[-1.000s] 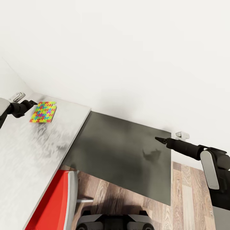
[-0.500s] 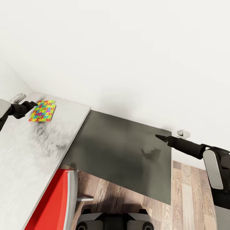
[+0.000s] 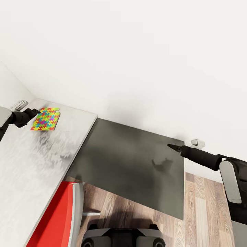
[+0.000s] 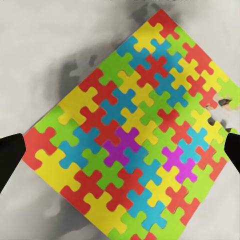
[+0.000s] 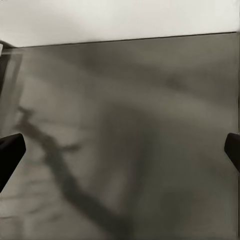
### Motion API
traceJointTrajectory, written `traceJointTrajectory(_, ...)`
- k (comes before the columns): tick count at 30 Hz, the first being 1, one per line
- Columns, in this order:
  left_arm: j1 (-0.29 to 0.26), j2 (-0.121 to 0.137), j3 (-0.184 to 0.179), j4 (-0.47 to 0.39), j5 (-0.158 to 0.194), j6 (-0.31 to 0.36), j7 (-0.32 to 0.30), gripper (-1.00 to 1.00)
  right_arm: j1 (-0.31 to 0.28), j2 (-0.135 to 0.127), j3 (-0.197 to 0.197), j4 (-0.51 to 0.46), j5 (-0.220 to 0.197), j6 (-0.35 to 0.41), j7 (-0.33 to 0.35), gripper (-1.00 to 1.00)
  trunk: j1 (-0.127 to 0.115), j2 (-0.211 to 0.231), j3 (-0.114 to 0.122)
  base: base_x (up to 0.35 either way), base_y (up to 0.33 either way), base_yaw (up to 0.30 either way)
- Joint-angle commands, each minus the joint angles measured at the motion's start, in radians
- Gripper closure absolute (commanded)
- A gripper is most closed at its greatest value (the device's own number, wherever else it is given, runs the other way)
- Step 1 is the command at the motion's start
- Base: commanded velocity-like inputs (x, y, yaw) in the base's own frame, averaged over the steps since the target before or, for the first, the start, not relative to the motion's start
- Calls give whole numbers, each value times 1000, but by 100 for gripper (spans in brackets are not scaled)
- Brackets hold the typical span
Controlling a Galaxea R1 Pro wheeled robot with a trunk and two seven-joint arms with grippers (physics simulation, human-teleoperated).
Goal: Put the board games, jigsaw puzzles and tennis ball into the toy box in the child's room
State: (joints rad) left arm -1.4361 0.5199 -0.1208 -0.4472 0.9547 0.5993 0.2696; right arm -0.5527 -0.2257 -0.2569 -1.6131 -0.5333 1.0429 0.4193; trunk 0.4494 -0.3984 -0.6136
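With our left jaws (image 4: 120, 150) wide above the puzzle (image 4: 132, 135) on the surface (image 3: 24, 161), we should descend squarely; right jaws (image 5: 120, 145) wide too.

Bright, even light washes the white wall (image 3: 137, 51) almost featureless. Soft, smeary grey shadows mottle the counter (image 3: 31, 164); a sharper arm-shaped shadow sits on its dark grey wing (image 3: 130, 161). In the left wrist view the jigsaw puzzle (image 4: 132, 135) is crisp, with blotchy shadow around it. The right wrist view is dim, its shadows streaked.
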Motion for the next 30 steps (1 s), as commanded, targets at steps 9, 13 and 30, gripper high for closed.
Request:
traceJointTrajectory(9, -7, 2, -5, -3, 10, 1, 8, -100, -1, -11, -4, -1, 6, 4, 11, -100, 1, -2, -2, 0, 0, 0)
traceJointTrajectory(13, -11, 2, -5, -3, 10, 1, 7, -100, -1, -13, -4, -1, 6, 4, 11, -100, 1, -2, -3, 0, 0, 0)
traceJointTrajectory(30, -107, 0, -6, -4, -19, 3, 8, -100, -39, -14, -7, -1, 5, 4, 12, -100, 1, -2, -24, 0, 0, 0)
